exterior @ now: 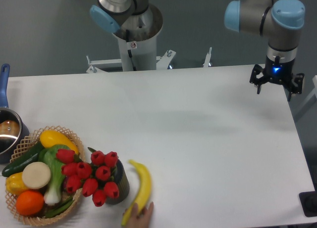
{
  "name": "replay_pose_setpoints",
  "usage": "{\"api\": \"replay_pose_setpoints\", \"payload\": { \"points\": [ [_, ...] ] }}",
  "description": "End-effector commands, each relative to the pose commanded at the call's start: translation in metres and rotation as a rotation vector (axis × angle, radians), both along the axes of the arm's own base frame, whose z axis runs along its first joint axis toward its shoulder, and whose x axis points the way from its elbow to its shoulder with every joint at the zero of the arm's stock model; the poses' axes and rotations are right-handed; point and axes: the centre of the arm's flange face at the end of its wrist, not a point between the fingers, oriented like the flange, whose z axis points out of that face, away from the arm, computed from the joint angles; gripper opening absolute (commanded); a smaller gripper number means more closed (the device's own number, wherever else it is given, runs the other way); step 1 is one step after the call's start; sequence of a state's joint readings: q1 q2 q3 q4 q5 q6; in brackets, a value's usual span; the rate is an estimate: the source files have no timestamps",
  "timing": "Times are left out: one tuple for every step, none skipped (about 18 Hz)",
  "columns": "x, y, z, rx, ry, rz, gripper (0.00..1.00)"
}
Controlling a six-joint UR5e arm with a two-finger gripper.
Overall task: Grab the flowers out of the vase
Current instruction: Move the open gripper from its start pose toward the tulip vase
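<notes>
Red tulips, that's my target, and the flowers (92,176) are sitting in the vase (120,187) down at the near left of the table (208,139), untouched as far as I can see. My gripper (276,88) hangs way over at the far right edge, well apart from them, fingers spread and nothing between them. So I'd call this the very start: no approach made, no grasp, the whole reach across the table is left to do, then the closing on the stems and the lift.

Right beside the bunch, on its left, there's a wicker basket (27,144) full of fruit and vegetables, and the blooms overlap its rim, so I'd want to come down carefully. On the right of the vase lies a banana (141,188), touching or nearly so, and a human hand (142,219) peeks in at the near edge by the banana's tip. A pot (7,134) with a blue handle sits at the far left edge.

White matte tabletop, grey wall behind, robot base column (132,35) at the far side.
</notes>
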State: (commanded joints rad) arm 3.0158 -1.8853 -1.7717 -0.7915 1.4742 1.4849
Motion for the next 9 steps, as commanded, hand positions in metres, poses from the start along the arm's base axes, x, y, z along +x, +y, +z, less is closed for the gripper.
{"api": "replay_pose_setpoints", "payload": {
  "points": [
    [0.000,0.001,0.000,0.000,0.000,-0.002,1.00],
    [0.002,0.002,0.000,0.002,-0.002,-0.002,1.00],
    [0.004,0.003,-0.001,0.003,-0.005,-0.002,1.00],
    [0.006,0.004,-0.003,0.005,-0.009,-0.003,1.00],
    [0.009,0.007,-0.005,0.005,-0.014,-0.006,1.00],
    [0.013,0.008,-0.006,0.005,-0.017,-0.008,1.00],
    [0.017,0.009,-0.004,0.007,-0.016,-0.010,1.00],
    [0.022,0.011,-0.004,0.016,-0.020,-0.015,1.00],
    [0.025,0.014,-0.005,0.043,-0.029,-0.019,1.00]
  ]
}}
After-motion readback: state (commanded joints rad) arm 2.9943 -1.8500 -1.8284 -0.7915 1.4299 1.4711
